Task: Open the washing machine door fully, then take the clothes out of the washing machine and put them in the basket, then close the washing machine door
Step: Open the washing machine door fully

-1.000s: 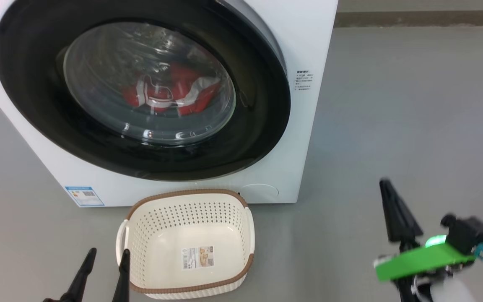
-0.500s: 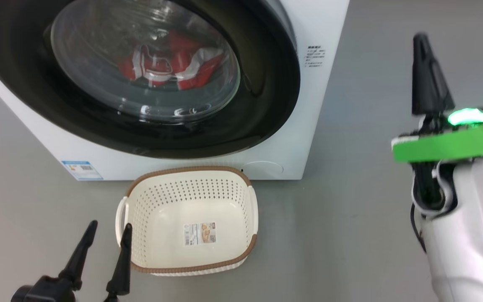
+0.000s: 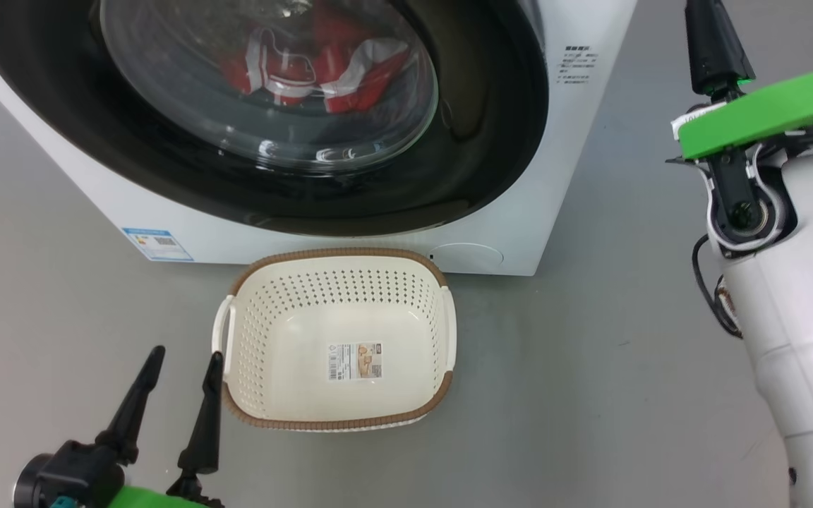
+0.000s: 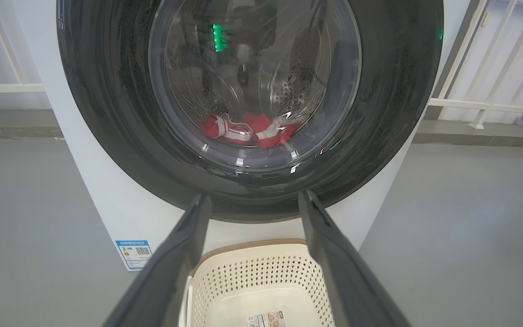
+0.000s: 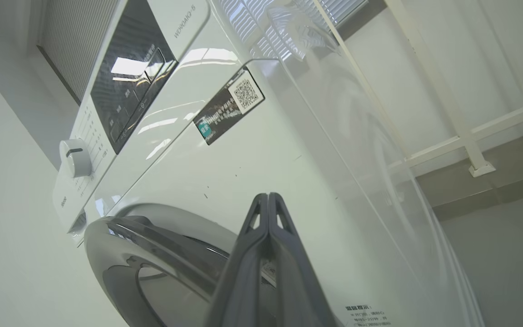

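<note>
The washing machine door (image 3: 491, 141) lies against the front of the washing machine (image 3: 562, 176) and looks shut: glossy black rim w/ a bulging glass centre. Thru the glass the clothes (image 3: 378, 85), red w/ white striped bands, sit heaped at the bottom of the drum. Just in front of the machine, below the door, the basket (image 3: 336, 289) stands upright on the grey floor (image 3: 590, 367), sticker (image 3: 355, 361) showing on its bottom. A blue label (image 3: 156, 243) is at the machine's lower left corner. Low at the basket's left side, the left gripper (image 3: 186, 353) has its fingers spread, inner tip just beside the white handle (image 3: 221, 331). Off to the machine's right, the right gripper (image 5: 268, 195) is raised, fingers pressed together, pointing twd the front-right edge; green plate (image 3: 766, 109) on its wrist.
</note>
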Controlling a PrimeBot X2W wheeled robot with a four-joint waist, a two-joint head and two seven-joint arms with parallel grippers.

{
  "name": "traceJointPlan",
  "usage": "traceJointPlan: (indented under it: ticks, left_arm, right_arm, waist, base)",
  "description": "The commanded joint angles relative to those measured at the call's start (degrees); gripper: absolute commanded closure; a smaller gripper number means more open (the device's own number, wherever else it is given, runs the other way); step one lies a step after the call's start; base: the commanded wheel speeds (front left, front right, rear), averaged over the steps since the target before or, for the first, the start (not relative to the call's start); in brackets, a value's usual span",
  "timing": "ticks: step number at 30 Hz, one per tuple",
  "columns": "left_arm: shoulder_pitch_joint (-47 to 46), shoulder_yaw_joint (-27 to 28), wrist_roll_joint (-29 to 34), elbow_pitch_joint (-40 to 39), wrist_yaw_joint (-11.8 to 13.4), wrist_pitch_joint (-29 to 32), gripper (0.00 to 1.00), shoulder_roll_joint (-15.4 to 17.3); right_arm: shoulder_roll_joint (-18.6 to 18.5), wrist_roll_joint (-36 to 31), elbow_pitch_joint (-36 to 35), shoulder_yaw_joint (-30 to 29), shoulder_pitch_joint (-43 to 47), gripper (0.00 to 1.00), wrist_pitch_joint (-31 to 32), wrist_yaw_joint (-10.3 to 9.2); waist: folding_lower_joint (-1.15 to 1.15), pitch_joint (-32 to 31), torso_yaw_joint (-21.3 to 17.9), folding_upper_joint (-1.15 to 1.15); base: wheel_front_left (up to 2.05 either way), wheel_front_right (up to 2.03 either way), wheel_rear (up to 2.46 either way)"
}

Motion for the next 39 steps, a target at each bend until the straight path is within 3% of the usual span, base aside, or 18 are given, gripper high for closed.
traceJointPlan:
  ticks: [1, 8, 16, 24, 39]
  left_arm:
    - [-2.5, 1.6, -0.2, -1.1, -0.2, -0.5, 0.0, 1.3]
    - [-3.7, 0.8, -0.9, -0.7, -0.2, -0.5, 0.0, 1.8]
    - [-4.3, 0.2, -1.4, -0.7, -0.2, -0.5, 0.0, 2.3]
    - [-5.5, -1.0, -1.9, -1.1, -0.2, -0.5, 0.0, 2.6]
    - [-7.7, -2.0, -2.8, -1.6, -0.2, -0.5, 0.0, 2.4]
  right_arm:
    - [-0.3, 2.9, 0.2, 2.0, -2.3, 1.0, 2.0, 0.09]
    - [-2.3, 21.2, 6.5, 5.6, -7.4, 1.0, 19.5, 0.09]
    - [-2.6, 33.7, 13.4, 3.5, -12.1, 1.0, 34.0, 0.09]
    - [-1.3, 38.4, 21.4, 2.3, -18.0, 1.0, 41.6, 0.09]
    - [-0.2, 38.0, 28.9, 3.8, -24.7, 1.0, 46.3, 0.09]
  waist:
    - [0.0, 0.6, 0.5, 0.0]
    - [0.0, 2.0, 1.3, 0.0]
    - [0.0, 3.2, 1.7, 0.0]
    - [0.0, 5.6, 2.6, 0.0]
    - [0.0, 8.4, 3.9, 0.0]
  base:
    - [0.0, 0.0, 0.0]
    - [0.0, 0.0, 0.0]
    - [0.0, 0.0, 0.0]
    - [0.0, 0.0, 0.0]
    - [0.0, 0.0, 0.0]
